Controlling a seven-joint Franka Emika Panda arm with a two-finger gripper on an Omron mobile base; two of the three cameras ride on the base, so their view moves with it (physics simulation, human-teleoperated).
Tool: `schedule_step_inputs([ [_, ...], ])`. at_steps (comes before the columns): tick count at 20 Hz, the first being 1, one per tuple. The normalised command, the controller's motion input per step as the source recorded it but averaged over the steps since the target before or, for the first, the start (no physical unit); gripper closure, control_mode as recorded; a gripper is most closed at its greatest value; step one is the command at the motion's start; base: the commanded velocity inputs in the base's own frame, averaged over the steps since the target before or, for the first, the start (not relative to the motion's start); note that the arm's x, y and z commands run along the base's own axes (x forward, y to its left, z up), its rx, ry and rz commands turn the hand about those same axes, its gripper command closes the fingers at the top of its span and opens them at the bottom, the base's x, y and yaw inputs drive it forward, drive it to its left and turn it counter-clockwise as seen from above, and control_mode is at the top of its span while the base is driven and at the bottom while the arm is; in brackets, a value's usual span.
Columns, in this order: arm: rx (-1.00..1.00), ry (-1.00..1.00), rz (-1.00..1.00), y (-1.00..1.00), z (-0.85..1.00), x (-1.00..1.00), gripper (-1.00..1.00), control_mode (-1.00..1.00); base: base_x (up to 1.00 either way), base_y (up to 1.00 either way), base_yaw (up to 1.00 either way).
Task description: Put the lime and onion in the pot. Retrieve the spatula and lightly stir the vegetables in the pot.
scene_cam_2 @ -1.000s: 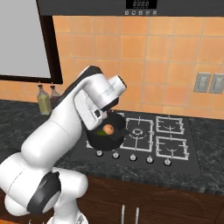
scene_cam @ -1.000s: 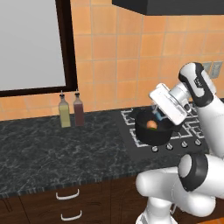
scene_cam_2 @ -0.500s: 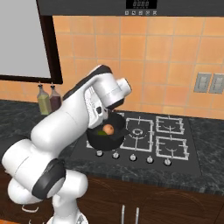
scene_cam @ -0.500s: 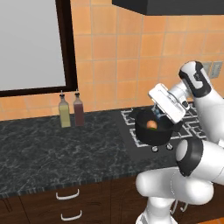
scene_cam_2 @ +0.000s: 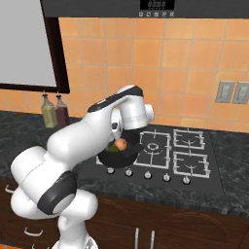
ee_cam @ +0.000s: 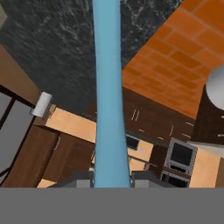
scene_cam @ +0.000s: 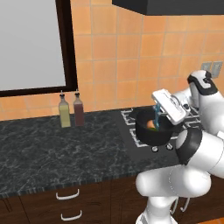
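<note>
Gripping light-blue spatula (ee_cam: 107, 87), thin straight handle, in end effector (ee_cam: 112, 177).

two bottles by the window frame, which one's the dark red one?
The bottle nearer the stove: the dark red bottle stands on the stove side of the yellow-green bottle, which is the lighter of the pair.

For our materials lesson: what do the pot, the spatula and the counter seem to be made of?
Pot: probably dark metal, matte black, no gleam.
Spatula: likely plastic or silicone, uniform light blue, smooth.
Counter: looks like polished dark stone, pale mottled veining.
</note>
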Motion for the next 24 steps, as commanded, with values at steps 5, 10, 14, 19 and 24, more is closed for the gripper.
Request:
schedule_step_inputs([
  [5, 0.0, 0.03, 0.0, -0.16, -0.03, 0.0, 1.0, -1.0, 0.0, 0.0, 0.0],
  [10, 0.0, 0.0, 0.0, -0.28, -0.03, 0.07, 1.0, -1.0, 0.0, 0.0, 0.0],
  [14, 0.08, 0.0, 0.0, -0.03, -0.2, 0.44, 1.0, -1.0, 0.0, 0.0, 0.0],
  [19, 0.19, 0.0, 0.02, 0.0, -0.18, 0.76, 1.0, -1.0, 0.0, 0.0, 0.0],
  [24, 0.07, 0.02, 0.04, -0.02, -0.4, 0.63, 1.0, -1.0, 0.0, 0.0, 0.0],
])
